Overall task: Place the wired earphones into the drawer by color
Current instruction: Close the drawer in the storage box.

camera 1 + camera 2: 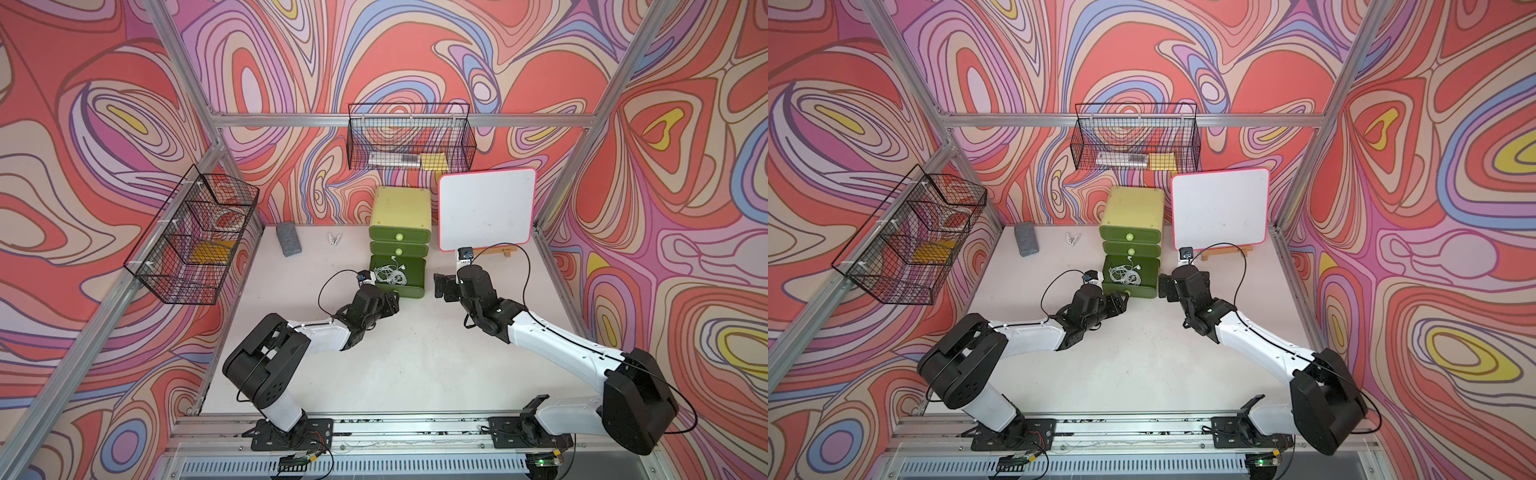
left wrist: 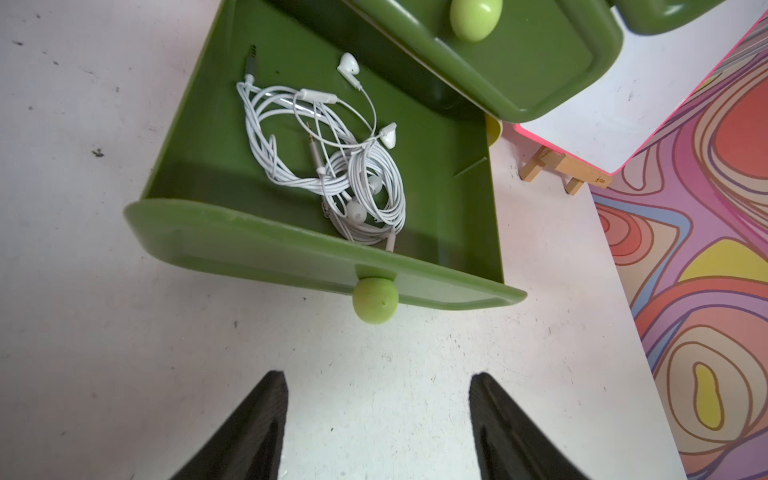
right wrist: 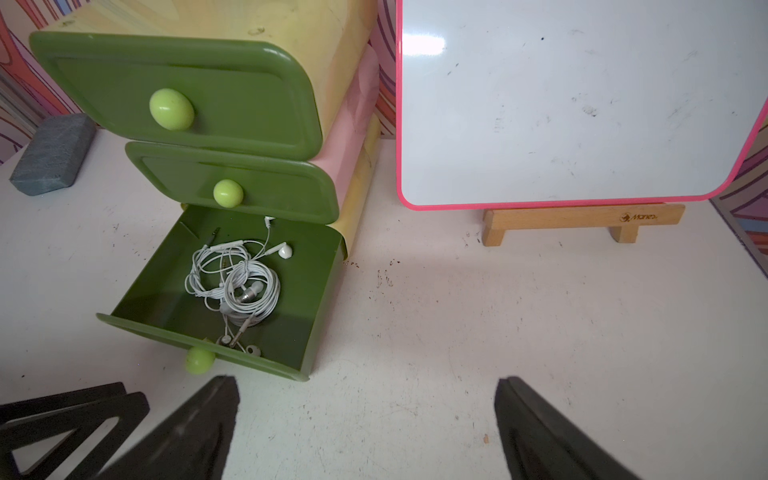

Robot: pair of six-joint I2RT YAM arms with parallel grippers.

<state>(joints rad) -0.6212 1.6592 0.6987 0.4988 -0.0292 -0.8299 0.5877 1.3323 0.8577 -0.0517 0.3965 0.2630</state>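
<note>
The cabinet (image 1: 401, 208) has its bottom drawer (image 2: 208, 141) pulled out. My left pincer (image 2: 377, 376) hangs released and empty facing it, my right pincer (image 3: 365, 379) gaping empty alongside. The white earphones (image 2: 356, 210) lie tangled inside that drawer, behind its round knob (image 2: 375, 300).

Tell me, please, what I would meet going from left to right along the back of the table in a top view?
In order: grey block → white clip → drawer cabinet → whiteboard.

We see white wired earphones (image 3: 249, 296) tangled in the open bottom drawer (image 3: 158, 286) at the frame's lower left; a whiteboard (image 3: 582, 104) stands upper right.
</note>
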